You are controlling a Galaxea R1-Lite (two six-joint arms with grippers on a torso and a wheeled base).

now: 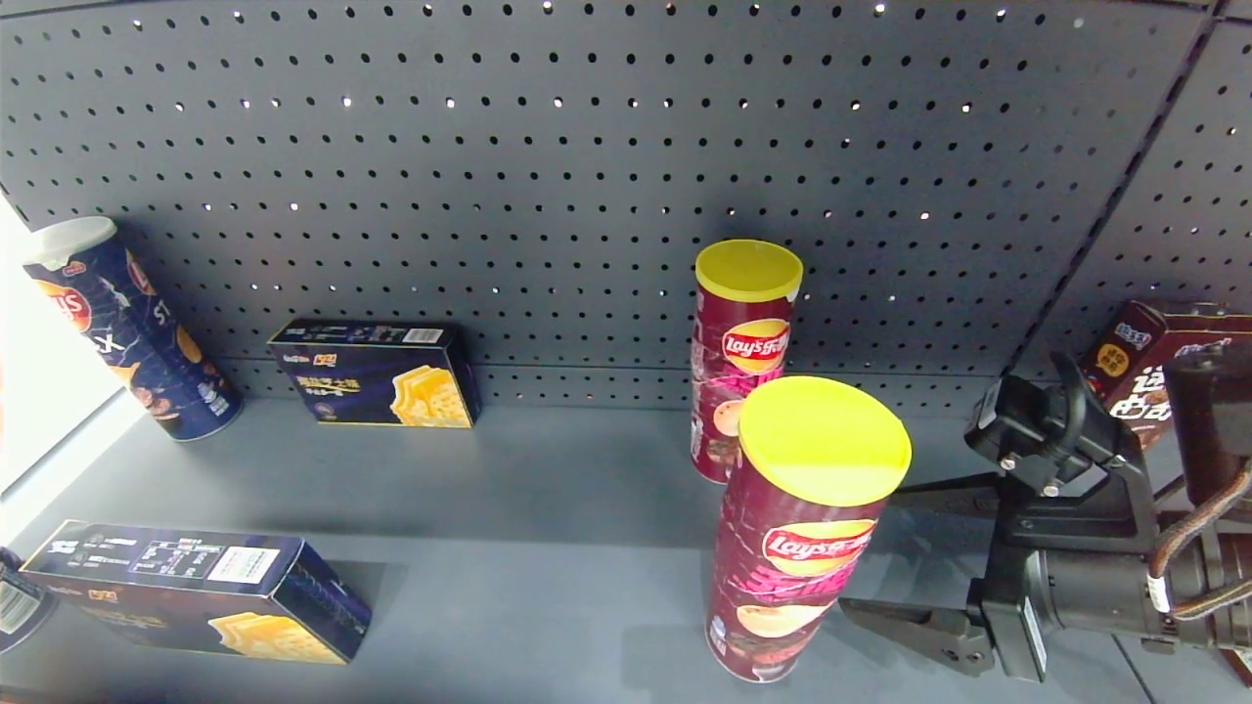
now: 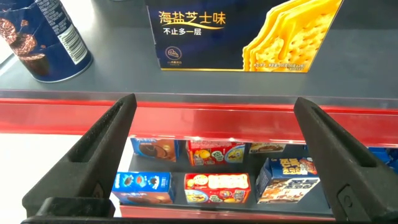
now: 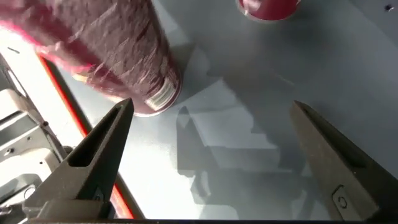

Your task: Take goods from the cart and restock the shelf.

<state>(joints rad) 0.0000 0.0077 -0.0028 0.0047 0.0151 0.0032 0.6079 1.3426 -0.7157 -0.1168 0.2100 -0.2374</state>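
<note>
Two maroon chip cans with yellow lids stand upright on the grey shelf point(image 1: 548, 548): the front can point(image 1: 807, 528) near the shelf's front edge, the back can point(image 1: 748, 362) behind it by the pegboard. My right gripper point(image 1: 885, 557) sits just right of the front can, open and holding nothing. In the right wrist view the front can point(image 3: 112, 56) stands beside one finger point(image 3: 93, 162), outside the right gripper point(image 3: 211, 155), and the back can point(image 3: 267, 6) is farther off. My left gripper point(image 2: 211, 168) is open and holding nothing, in front of the shelf's red front strip point(image 2: 205, 115).
A blue chip can point(image 1: 132, 332) leans at the far left. Two dark cracker boxes lie on the shelf, one at the back point(image 1: 381, 372), one at the front left point(image 1: 205, 592). A brown box point(image 1: 1144, 362) stands at the right. Lower shelf goods point(image 2: 217, 180) show below the strip.
</note>
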